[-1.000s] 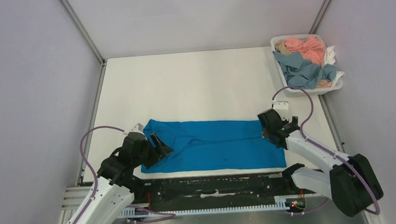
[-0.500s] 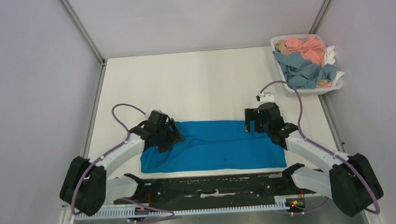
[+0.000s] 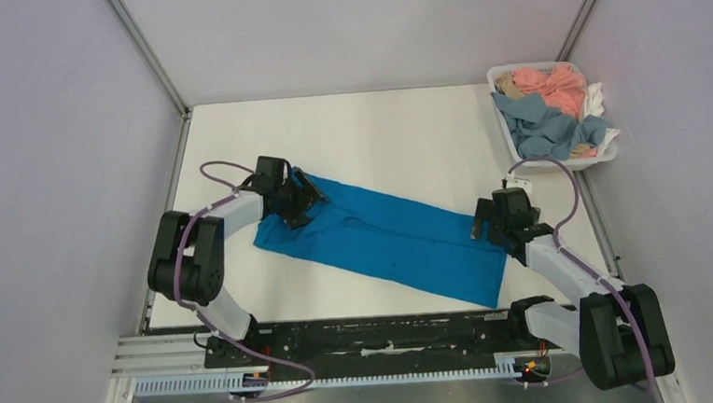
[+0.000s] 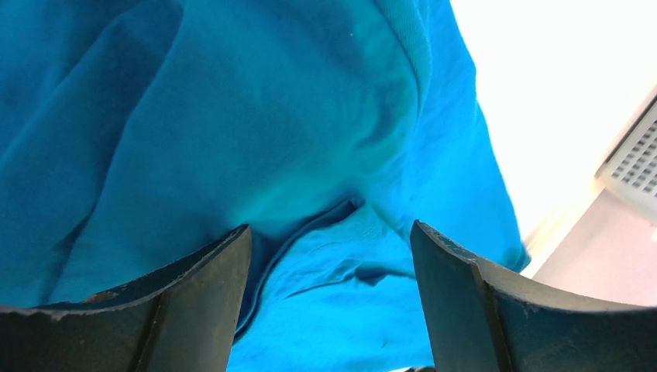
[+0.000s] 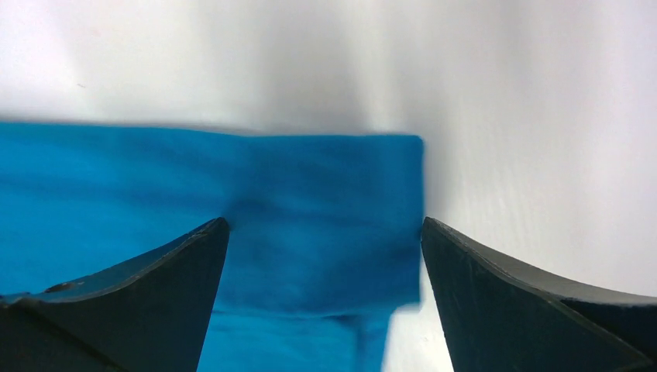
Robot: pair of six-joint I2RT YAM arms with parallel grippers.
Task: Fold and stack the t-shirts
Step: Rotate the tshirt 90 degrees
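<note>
A bright blue t-shirt, folded into a long strip, lies slanted on the white table from far left to near right. My left gripper is at its far-left end. In the left wrist view its jaws stand apart over rumpled blue cloth and pinch nothing. My right gripper is at the strip's right end. In the right wrist view its jaws stand apart over the shirt's corner.
A white basket at the far right corner holds a pink shirt, a grey-blue shirt and other clothes. Metal frame posts and grey walls bound the table. The black rail runs along the near edge.
My left gripper moved away from the near edge to the far left, and the shirt's left end went with it, so the strip now lies slanted. My right gripper stayed about where it was.
</note>
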